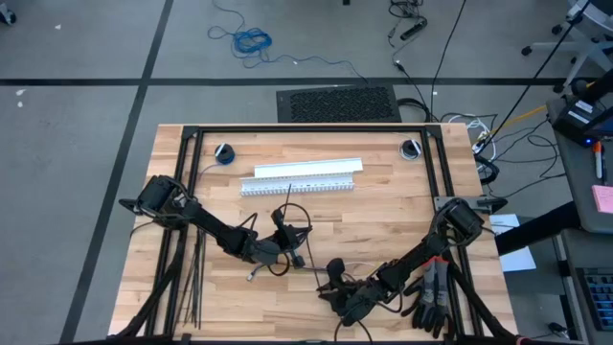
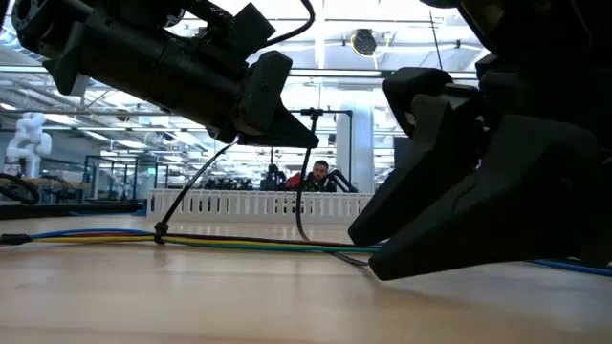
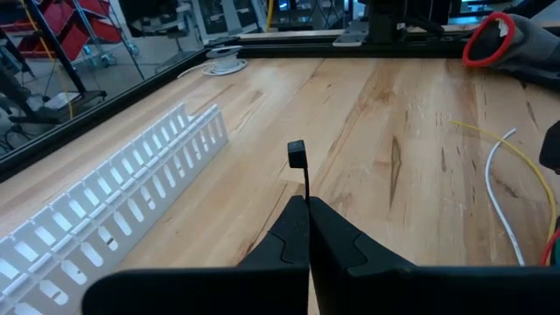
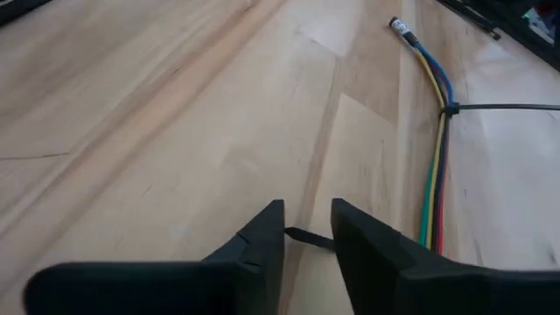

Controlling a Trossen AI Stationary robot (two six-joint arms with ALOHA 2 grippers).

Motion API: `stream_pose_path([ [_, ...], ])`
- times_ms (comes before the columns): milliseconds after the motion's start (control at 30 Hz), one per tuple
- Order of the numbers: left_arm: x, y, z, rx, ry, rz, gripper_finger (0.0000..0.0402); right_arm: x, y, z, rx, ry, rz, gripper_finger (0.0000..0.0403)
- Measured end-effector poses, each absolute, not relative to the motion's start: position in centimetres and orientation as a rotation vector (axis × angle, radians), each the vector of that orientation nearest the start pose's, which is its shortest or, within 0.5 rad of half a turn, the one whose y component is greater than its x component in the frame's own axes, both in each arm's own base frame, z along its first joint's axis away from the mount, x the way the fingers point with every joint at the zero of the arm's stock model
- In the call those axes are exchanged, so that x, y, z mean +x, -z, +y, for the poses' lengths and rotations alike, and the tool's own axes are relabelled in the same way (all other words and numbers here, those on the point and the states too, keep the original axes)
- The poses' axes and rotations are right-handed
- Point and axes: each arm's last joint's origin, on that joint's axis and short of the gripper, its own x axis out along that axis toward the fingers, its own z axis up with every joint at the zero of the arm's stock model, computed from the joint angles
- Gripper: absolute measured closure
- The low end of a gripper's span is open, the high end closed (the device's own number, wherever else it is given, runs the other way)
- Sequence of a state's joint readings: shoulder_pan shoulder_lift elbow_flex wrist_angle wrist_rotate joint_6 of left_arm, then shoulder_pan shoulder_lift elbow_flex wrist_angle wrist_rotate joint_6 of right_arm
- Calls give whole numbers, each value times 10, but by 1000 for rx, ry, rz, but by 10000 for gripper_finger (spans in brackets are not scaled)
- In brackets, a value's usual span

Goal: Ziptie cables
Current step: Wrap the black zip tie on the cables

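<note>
The left gripper (image 3: 308, 229) is clamped on a ziptie (image 3: 302, 175), whose head stands up above the fingertips; in the high view it sits near the table's (image 1: 383, 206) centre, toward 7 o'clock. The right gripper (image 4: 308, 232) is at 5 o'clock near the front edge, its fingers partly apart with a thin black strip end between them; I cannot tell whether they grip it. The cables (image 4: 433, 131) lie flat on the wood just beside the right gripper, already ringed by a ziptie, connector tip (image 4: 398, 25) pointing away. The white channel (image 1: 302, 177) lies at 12 o'clock, apart from both arms. Spare zipties (image 1: 192, 278) lie at 8 o'clock by the left edge. Bare wood lies open between channel and grippers.
</note>
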State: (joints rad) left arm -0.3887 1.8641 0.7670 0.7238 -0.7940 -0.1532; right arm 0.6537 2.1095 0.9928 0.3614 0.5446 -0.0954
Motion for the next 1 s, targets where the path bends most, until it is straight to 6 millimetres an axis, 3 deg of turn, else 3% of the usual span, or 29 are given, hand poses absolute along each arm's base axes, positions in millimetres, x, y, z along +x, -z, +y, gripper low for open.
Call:
stream_pose_path([
  [267, 325, -133, -114, 62, -412, 281, 402, 309, -77, 225, -531, -118, 625, 397],
  [633, 321, -133, -126, 37, -345, 285, 401, 292, -106, 229, -679, -23, 610, 403],
  [1000, 316, -134, -140, -41, -295, 268, 402, 292, -129, 228, -609, -17, 567, 403],
])
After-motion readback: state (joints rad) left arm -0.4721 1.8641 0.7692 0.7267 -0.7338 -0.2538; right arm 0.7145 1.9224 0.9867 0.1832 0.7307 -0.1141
